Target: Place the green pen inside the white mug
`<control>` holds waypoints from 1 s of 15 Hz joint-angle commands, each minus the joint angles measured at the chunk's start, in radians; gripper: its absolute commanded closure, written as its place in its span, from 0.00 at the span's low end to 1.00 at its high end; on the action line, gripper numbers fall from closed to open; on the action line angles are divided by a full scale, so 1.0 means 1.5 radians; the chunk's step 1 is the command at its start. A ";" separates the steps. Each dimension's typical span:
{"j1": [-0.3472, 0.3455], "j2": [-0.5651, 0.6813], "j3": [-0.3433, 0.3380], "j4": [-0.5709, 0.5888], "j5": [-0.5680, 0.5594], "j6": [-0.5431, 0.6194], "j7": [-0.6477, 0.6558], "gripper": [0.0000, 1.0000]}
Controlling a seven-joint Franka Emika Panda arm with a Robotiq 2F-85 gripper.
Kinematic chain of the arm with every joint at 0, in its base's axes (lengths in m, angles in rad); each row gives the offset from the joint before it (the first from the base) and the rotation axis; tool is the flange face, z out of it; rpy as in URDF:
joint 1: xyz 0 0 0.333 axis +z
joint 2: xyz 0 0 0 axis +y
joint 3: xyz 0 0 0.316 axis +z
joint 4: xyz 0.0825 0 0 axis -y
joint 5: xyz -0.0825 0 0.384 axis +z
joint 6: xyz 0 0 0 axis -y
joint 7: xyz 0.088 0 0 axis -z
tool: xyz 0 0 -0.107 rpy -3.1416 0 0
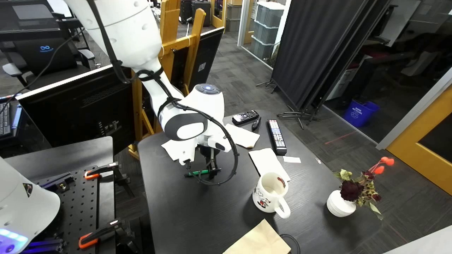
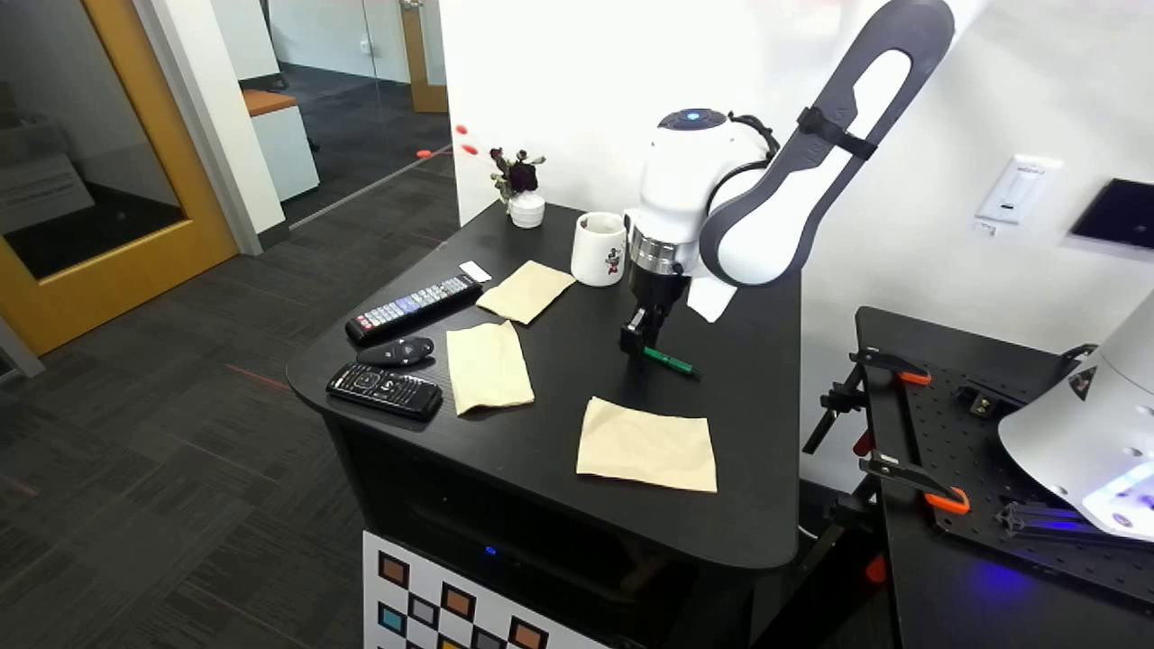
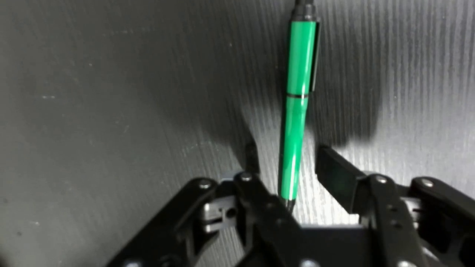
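My hand point(image 3: 287, 163) was low over the tabletop point(image 1: 212, 218), its two fingers point(image 3: 337, 178) apart, standing on either side of the green pen point(image 3: 296, 111) toward its lower end in the wrist view; I noted a gap along both flanks of the barrel. The pen lay on the tabletop, a black clip along its upper half. The white mug point(image 1: 262, 198) stood upright, well apart from the pen, printed figures on its wall. A tan napkin point(image 1: 270, 163) lay just beside the mug; a white vase point(image 1: 339, 205) with flowers point(image 1: 353, 190) stood near the tabletop's edge
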 commanded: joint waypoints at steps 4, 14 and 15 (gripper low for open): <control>0.028 -0.017 -0.026 -0.017 0.007 -0.004 0.007 1.00; 0.025 -0.181 -0.051 -0.014 -0.009 -0.131 0.000 0.97; 0.019 -0.198 -0.045 0.001 -0.012 -0.164 -0.002 0.97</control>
